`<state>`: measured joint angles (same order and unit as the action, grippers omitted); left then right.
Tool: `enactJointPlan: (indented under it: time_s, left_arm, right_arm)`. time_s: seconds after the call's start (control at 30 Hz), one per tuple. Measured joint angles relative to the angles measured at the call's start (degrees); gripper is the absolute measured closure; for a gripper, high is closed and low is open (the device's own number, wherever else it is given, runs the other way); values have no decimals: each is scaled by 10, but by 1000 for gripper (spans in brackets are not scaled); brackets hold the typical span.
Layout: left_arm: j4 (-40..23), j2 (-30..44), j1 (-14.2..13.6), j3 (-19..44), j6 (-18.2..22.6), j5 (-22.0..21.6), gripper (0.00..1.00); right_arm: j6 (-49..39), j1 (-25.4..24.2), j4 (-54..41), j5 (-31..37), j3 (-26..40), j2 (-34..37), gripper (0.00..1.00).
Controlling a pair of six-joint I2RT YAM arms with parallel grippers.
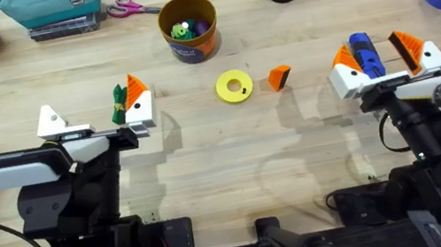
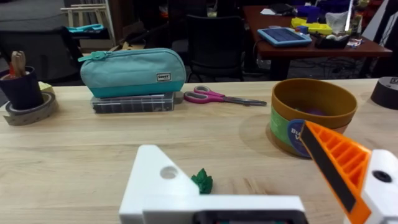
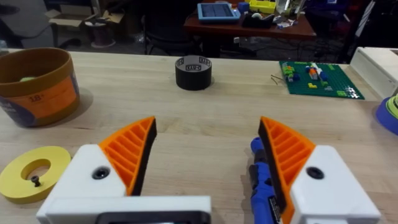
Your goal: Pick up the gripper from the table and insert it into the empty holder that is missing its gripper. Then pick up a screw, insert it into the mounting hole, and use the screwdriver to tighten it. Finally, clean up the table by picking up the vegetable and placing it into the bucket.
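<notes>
Lying on pale wood, ribbed orange wedge gripper (image 1: 279, 78), round banded bucket (image 1: 188, 28)

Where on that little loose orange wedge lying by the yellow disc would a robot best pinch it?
Probably across the two flat flanks of the gripper, coming straight down from above. It lies alone on the table, apart from the yellow disc, so fingers have room on both sides. Its ribbed face looks less even to clamp.

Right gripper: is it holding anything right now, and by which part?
Nothing is held. The right gripper is open wide. The screwdriver lies between its fingers, close beside one orange pad, with the other pad well clear.
</notes>
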<state>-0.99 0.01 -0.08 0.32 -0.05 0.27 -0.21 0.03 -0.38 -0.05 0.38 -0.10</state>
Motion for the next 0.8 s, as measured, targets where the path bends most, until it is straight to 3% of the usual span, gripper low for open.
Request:
enactJointPlan:
  time_s: [0.3, 0.5, 0.63, 0.8]
  left_arm:
    - [15, 0, 0, 0, 0, 0, 15]
    - [59, 0, 0, 5, 0, -1, 15]
    - [6, 0, 0, 50, -2, -1, 15]
    - [-92, 29, 0, 171, -4, -1, 15]
  right_arm:
    - [-1, 0, 5, 1, 0, 0, 3]
    - [-2, 0, 90, 1, 5, 1, 4]
    - [-2, 0, 76, 2, 58, 1, 4]
    - [-2, 0, 32, 2, 179, 26, 4]
